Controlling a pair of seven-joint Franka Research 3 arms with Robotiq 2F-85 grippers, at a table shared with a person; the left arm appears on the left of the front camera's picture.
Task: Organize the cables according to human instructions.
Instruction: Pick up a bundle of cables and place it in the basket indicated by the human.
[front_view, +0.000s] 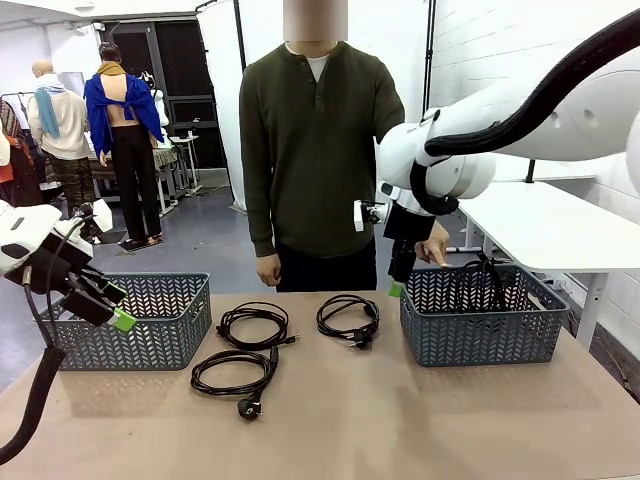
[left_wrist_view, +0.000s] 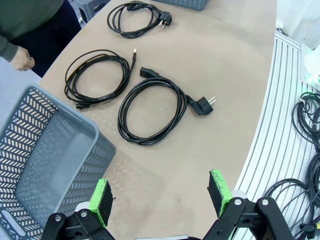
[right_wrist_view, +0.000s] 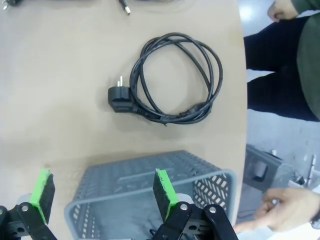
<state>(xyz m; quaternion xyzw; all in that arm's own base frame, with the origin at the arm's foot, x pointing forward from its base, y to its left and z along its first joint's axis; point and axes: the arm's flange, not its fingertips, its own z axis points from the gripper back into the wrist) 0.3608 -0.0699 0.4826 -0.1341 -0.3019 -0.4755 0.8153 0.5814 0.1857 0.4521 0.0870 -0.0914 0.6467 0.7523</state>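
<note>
Three cables lie coiled on the table between the baskets: one at the middle left (front_view: 252, 324), one at the middle right (front_view: 347, 318), and one nearer the front (front_view: 235, 375) with a round plug. A fourth cable (front_view: 482, 278) sits in the right basket (front_view: 480, 330). My left gripper (front_view: 112, 305) hangs open over the table beside the left basket (front_view: 150, 330); its wrist view shows the front cable (left_wrist_view: 150, 110) ahead of the open gripper (left_wrist_view: 161, 196). My right gripper (front_view: 398, 285) is open above the right basket's near corner (right_wrist_view: 150, 190), with the middle-right cable (right_wrist_view: 175, 80) beyond the gripper (right_wrist_view: 104, 187).
A person stands at the far side of the table. One hand (front_view: 435, 245) points down at the right basket, and the same hand (right_wrist_view: 285, 210) appears beside that basket. The other hand (front_view: 267, 270) hangs at the table's edge. A white table (front_view: 560, 230) stands to the right.
</note>
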